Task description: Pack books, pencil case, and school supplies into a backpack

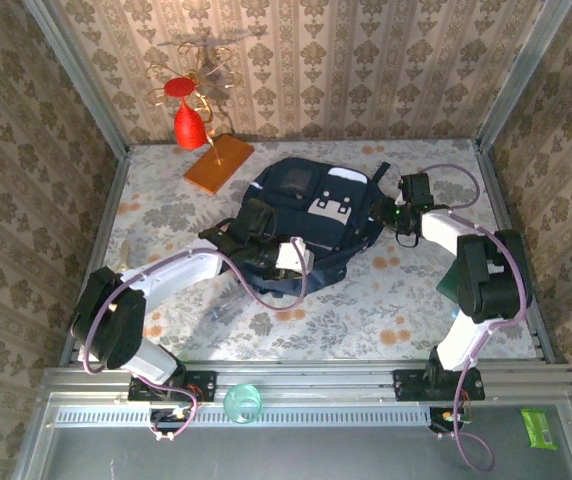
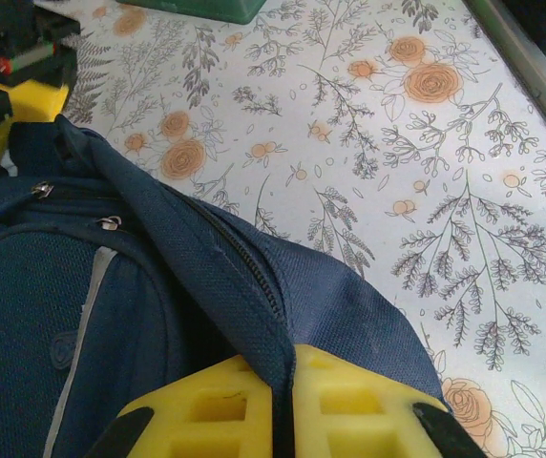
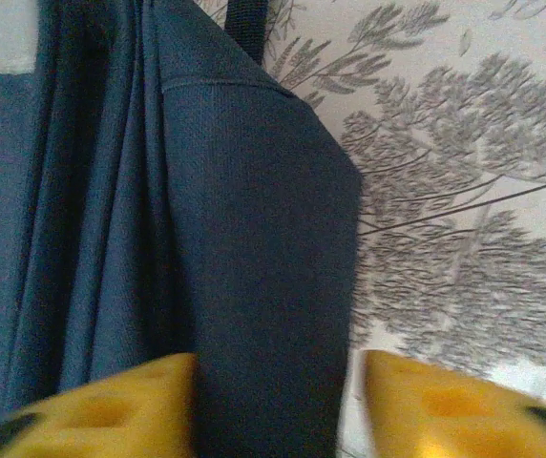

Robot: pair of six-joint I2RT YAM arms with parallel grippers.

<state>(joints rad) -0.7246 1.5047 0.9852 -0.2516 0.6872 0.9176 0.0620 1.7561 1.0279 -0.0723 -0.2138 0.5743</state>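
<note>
the left pincer is clamped on a fold of the backpack beside its zip, at the bag's near-left edge. the backpack lies flat in the middle of the bench. at its right side the right pincer stands parted around a fabric fold, its right finger clear of the cloth.

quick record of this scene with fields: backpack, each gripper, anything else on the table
backpack: navy, lying mid-table on the floral cloth
left gripper: shut on the backpack's zippered edge
right gripper: open, jaws either side of a fold of the backpack
orange slab: flat near the far wall on the left arm's side, apart from the backpack
red ornament: by the far wall, next to the slab
</note>
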